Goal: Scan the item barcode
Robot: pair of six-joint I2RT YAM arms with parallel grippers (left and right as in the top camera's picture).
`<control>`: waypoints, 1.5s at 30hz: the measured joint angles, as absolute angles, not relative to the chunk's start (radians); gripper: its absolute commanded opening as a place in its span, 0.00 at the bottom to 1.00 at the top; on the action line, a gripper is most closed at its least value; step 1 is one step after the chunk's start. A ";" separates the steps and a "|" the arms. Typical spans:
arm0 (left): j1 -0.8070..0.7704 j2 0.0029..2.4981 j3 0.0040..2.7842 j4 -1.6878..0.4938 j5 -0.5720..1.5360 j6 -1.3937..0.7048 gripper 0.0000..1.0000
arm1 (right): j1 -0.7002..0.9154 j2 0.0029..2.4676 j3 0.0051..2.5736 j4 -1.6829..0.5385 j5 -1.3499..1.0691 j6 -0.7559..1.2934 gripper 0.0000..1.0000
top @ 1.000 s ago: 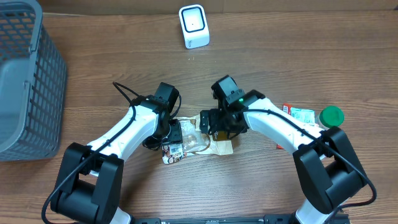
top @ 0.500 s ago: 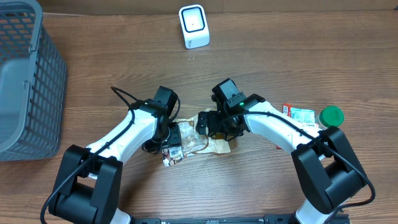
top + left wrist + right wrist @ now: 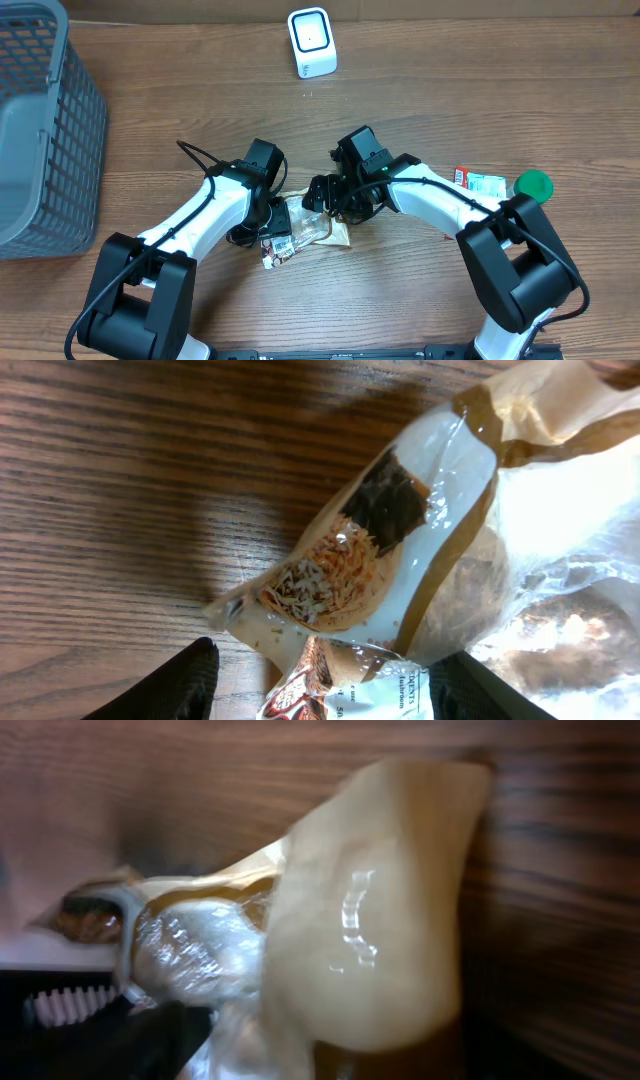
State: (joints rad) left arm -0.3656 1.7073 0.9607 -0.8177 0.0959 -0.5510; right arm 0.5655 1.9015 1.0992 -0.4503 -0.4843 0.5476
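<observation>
My right fingers (image 3: 150, 1045) have slid left and are narrowing around the snack pouch (image 3: 318, 230) on the desk (image 3: 420, 100), left fingers (image 3: 192, 680) straddling its other end, not squeezing it yet, the right grip not something I can tell yet, so the scanner (image 3: 312, 42) waits.

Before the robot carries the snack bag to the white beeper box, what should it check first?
1. Snack bag inside the left gripper: ok, one end lies between the jaws.
2. Left gripper squeezing firmly: not ok, its jaws are still part open.
3. Right gripper at the bag: ok, it is over the other end. Whether it is gripping: cannot tell.
4. Barcode found: not ok, no view shows one.
5. Way to the scanner: ok, only bare table lies between it and the bag.
</observation>
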 measured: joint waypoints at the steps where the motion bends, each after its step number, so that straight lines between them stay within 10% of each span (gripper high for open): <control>1: -0.366 1.707 0.961 -0.818 0.094 -0.551 0.61 | 0.566 1.906 1.097 -0.446 -0.508 0.550 0.76; 18: -0.364 1.707 0.959 -0.814 0.091 -0.550 0.68 | 0.579 1.928 1.073 -0.412 -0.588 0.552 0.39; 45: -0.175 1.726 1.142 -0.819 0.071 -0.528 0.77 | 0.588 1.930 1.072 -0.401 -0.607 0.550 0.11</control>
